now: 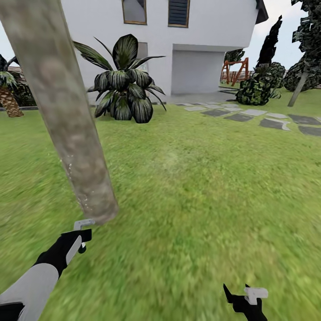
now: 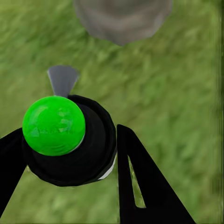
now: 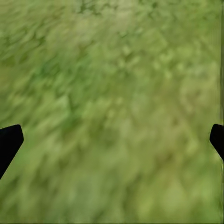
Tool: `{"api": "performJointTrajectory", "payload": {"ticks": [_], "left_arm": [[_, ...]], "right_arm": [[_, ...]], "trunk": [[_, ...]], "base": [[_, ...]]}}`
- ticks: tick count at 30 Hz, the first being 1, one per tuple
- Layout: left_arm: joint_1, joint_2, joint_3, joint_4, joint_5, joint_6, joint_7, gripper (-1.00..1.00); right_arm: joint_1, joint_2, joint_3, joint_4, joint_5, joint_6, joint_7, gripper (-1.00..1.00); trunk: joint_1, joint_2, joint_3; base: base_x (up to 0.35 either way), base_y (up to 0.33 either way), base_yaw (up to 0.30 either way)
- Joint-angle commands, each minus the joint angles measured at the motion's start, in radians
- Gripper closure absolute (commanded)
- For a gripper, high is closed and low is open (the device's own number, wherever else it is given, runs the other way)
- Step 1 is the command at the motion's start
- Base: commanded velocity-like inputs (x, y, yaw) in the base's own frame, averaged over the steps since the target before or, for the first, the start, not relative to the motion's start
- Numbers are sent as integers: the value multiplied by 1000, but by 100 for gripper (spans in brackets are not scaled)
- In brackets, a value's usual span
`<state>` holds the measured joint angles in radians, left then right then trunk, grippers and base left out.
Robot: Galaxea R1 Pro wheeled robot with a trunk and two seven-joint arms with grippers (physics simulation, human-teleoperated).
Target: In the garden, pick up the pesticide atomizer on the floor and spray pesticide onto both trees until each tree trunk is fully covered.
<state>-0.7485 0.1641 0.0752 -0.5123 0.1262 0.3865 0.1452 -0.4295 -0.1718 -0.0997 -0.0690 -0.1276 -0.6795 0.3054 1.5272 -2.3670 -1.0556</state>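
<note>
Atomizer point(image 2: 63, 140) clamped in left gripper point(image 2: 65, 158), near trunk point(image 1: 67, 116) base; specks point(image 1: 71, 171) sparse; spraying step, next aim higher; right gripper point(image 3: 112, 140) fingers apart

Green lawn point(image 1: 187, 187) — tree trunk point(image 1: 67, 120), broad-leaved bush point(image 1: 124, 82), grey stepping stones point(image 1: 249, 116) on it.

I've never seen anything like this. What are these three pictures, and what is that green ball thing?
They are simulator renders from a two-armed robot in a garden. The large picture looks down from its head: its left gripper reaches toward a thick tree trunk on the lawn, flecked with pale specks. Its right gripper hangs low. The other two are cameras near each gripper. The left one shows the fingers closed around a black sprayer with a green top. The right one shows open fingers over grass.
</note>
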Motion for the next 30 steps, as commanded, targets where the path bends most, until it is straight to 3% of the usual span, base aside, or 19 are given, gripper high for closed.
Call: {"api": "performJointTrajectory", "payload": {"ticks": [1, 5, 21, 30], "left_arm": [[0, 0, 0, 0, 0, 0, 0, 100], [0, -2, 0, 0, 0, 0, 1, 100], [0, -11, 2, -44, 4, 0, -2, 100], [0, -12, 0, -34, 7, -4, -2, 100]], "right_arm": [[0, 0, 0, 0, 0, 0, 0, -100], [0, 0, 0, 0, 0, 0, 0, -100], [0, 0, 0, 0, 0, 0, 0, -100], [0, 0, 0, 0, 0, 0, 0, -100]], "trunk": [[0, 0, 0], [0, 0, 0], [0, 0, 0], [0, 0, 0]], "base": [[181, -224, 2], [114, -244, 74], [23, -272, 270], [89, -272, 73]]}}
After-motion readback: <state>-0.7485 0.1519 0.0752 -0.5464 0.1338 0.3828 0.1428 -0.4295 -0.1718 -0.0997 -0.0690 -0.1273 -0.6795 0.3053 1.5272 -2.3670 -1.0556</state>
